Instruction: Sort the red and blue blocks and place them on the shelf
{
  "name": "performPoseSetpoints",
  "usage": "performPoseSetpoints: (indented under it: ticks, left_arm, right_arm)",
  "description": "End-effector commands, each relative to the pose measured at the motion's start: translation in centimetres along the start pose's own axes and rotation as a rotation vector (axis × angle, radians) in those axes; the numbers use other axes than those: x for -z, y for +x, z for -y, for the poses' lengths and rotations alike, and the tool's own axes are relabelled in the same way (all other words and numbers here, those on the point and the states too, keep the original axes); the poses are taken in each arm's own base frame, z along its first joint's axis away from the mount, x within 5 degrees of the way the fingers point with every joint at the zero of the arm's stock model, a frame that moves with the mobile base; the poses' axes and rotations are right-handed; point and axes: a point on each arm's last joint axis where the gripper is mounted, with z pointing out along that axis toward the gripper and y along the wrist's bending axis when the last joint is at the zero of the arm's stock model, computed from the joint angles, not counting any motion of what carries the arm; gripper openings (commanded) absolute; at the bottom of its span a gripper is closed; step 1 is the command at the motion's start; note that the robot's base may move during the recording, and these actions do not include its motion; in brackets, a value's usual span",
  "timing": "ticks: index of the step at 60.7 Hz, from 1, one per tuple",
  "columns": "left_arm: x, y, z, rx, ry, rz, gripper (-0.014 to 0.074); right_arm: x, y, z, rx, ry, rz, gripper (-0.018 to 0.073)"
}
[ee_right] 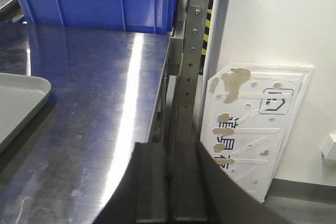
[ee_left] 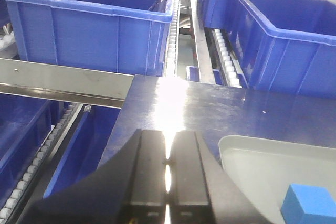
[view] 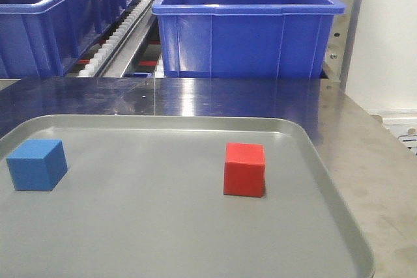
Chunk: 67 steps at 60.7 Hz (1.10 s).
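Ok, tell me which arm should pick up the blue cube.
Left. The blue cube lies on the left of the grey tray, near the shut left hand in its wrist view; the right hand sees only the tray's edge, no cube.

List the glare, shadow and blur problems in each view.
Front view: mild sheen on the brushed steel tabletop; the small matte red cube casts a soft shadow. Left wrist view: blown-out glare on the tabletop, streaking down to the shut left gripper. Right wrist view: a bright streak on steel; the right gripper looks soft.
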Motion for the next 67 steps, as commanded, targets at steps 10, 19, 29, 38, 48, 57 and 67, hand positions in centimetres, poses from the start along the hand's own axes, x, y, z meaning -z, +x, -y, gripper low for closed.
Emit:
performPoseSetpoints:
  ticks: [10,19,29,38,48,57,67]
  left_arm:
    - [-0.04,0.74,-0.02,0.01,0.023,0.051,0.0135]
    - [-0.04,0.74,-0.02,0.01,0.023,0.051,0.0135]
    - [-0.04,0.74,-0.02,0.01,0.023,0.051,0.0135]
    - [-0.04,0.74,-0.02,0.01,0.023,0.051,0.0135]
    - [-0.04,0.74,-0.02,0.01,0.023,0.051,0.0135]
    - [-0.04,0.74,-0.02,0.01,0.023,0.051,0.0135]
    - [-0.04,0.74,-0.02,0.01,0.023,0.051,0.0135]
  right_arm:
    - [0.37,-1.49,-0.05,0.016,-0.003,0.12,0.0054]
    - [0.37,-1.49,-0.05,0.016,-0.003,0.12,0.0054]
    - [0.37,-1.49,-0.05,0.016,-0.003,0.12,0.0054]
    - [0.37,-1.49,-0.05,0.016,-0.003,0.12,0.0054]
    - [0.37,-1.49,-0.05,0.016,-0.003,0.12,0.0054]
    - [0.37,-1.49,-0.05,0.016,-0.003,0.121,0.0054]
    - [0.37,-1.49,-0.05,0.016,-0.003,0.12,0.0054]
